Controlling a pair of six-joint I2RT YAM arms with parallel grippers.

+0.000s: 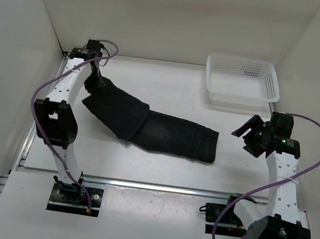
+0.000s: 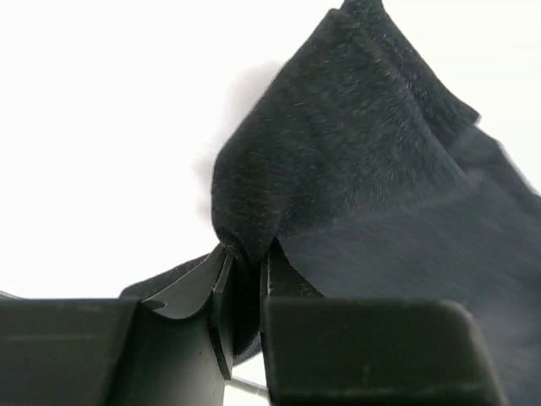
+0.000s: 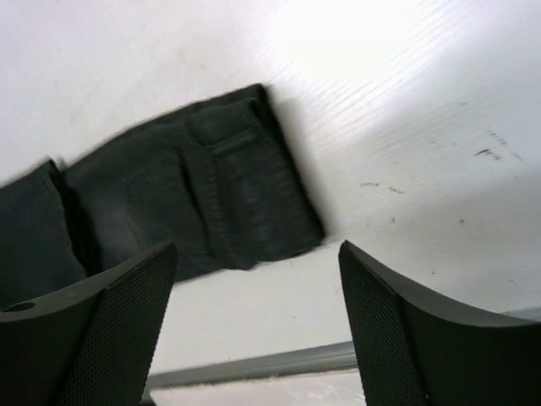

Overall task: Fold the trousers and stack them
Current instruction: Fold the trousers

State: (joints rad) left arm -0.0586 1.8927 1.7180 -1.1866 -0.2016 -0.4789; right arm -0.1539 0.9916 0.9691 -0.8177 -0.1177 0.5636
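The black trousers [image 1: 153, 127] lie across the middle of the table, folded lengthwise, their left part doubled over and raised. My left gripper [image 1: 94, 82] is shut on the cloth at the trousers' upper left end; in the left wrist view [image 2: 245, 258] the cloth bunches between the fingers and drapes away to the right. My right gripper [image 1: 244, 133] is open and empty, held above the table just right of the trousers' right end. The right wrist view shows that end with its waistband and pocket [image 3: 203, 186] beyond the fingers [image 3: 406, 330].
A white mesh plastic basket [image 1: 241, 82] stands at the back right, behind my right arm. White walls close in the table on the left, back and right. A metal rail [image 1: 157, 186] runs along the near edge.
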